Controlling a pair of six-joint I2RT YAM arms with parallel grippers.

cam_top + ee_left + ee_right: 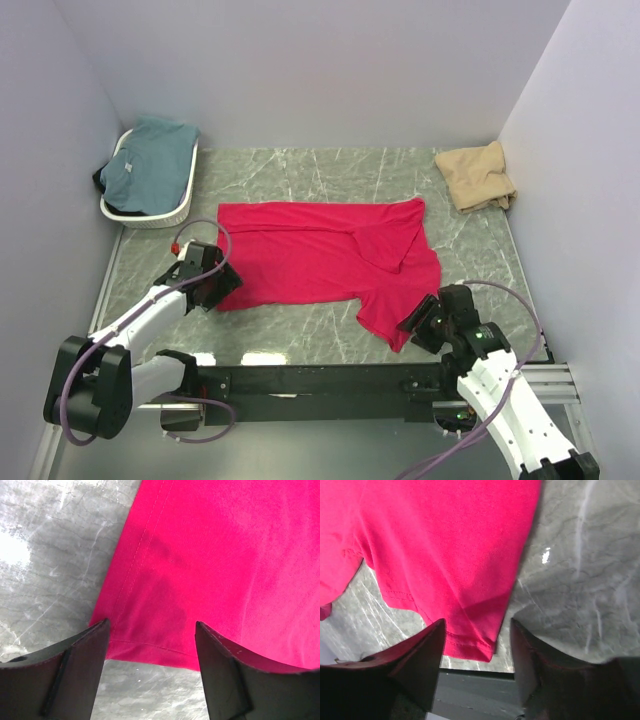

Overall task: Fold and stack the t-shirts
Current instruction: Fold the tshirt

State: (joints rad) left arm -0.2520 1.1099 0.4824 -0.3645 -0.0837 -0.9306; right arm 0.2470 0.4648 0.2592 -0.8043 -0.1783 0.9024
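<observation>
Top view: red t-shirt (320, 255) spread flat mid-desk (300, 170), one side folded over toward 6 o'clock. Tan t-shirt (477, 177) bunched at 1 o'clock. Teal t-shirt (150, 160) heaped in white basket (150, 218) at 10 o'clock. Left jaws at red t-shirt's 8 o'clock corner, right jaws at its 5 o'clock corner.

Left wrist: left jaws released, spread wide, hem corner of red t-shirt (225, 555) lying between them.

Right wrist: right jaws apart, straddling a hem corner of red t-shirt (445, 540), nothing pinched.
</observation>
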